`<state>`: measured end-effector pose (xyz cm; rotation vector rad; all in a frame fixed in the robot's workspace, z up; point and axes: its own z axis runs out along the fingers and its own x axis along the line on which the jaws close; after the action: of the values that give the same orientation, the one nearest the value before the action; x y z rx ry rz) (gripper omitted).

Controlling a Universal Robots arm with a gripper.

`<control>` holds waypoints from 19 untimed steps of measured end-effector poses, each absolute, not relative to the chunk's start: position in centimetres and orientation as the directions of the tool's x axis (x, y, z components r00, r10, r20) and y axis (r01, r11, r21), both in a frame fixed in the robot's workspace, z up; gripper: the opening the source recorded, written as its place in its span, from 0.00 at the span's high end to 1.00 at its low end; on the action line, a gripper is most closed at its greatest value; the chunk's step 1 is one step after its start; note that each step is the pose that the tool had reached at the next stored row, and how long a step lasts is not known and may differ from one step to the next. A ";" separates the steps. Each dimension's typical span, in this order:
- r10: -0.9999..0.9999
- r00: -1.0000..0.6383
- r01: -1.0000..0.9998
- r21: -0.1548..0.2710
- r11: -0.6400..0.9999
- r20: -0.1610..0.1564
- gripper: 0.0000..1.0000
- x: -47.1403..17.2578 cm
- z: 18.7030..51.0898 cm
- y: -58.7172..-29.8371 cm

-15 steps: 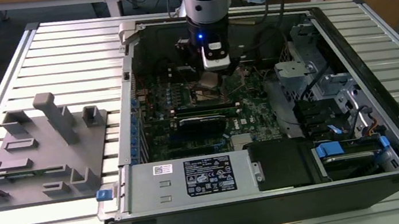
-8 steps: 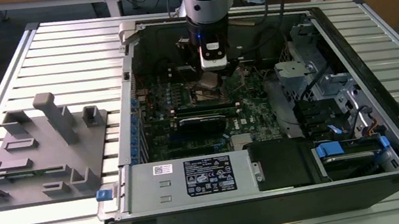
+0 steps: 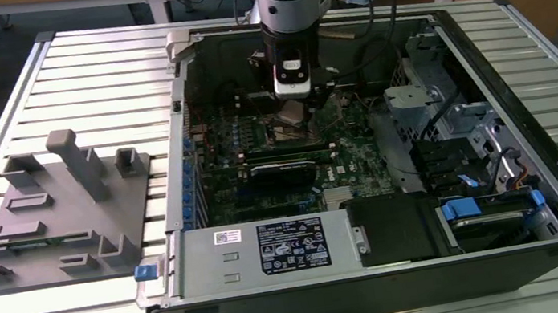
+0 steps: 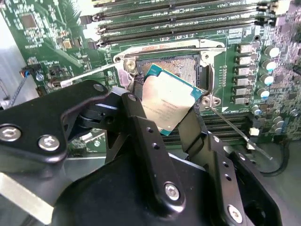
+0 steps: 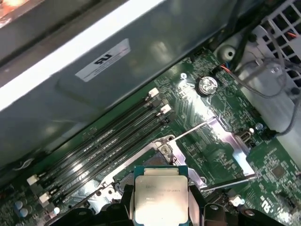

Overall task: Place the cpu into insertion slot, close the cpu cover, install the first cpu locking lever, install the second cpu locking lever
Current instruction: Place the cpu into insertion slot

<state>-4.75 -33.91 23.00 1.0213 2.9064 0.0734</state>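
My gripper is shut on the cpu, a flat silver-topped square chip with a teal edge. One black finger presses each side of it. The chip hangs tilted just above the insertion slot, a dark square socket with a silvery rim on the green board. In the first wrist view the cpu sits next to the socket rim. The cpu cover stands swung open beside it. Two thin lever rods stick out unlatched. In the exterior view the gripper is low inside the open computer case.
Long black memory slots run beside the socket. A coin battery and cables lie near the drive cage. The power supply fills the case front. A grey fixture block stands on the slatted table at the exterior view's left.
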 end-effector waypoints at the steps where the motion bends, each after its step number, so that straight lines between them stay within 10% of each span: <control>1: 0.638 -0.769 0.635 0.065 0.770 -0.041 0.46 -4.8 23.0 -33.9; 19: 0.716 -0.697 0.714 0.065 0.698 -0.041 0.46 -4.8 23.0 -33.9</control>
<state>-4.75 -33.91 23.00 1.1957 2.8362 0.0675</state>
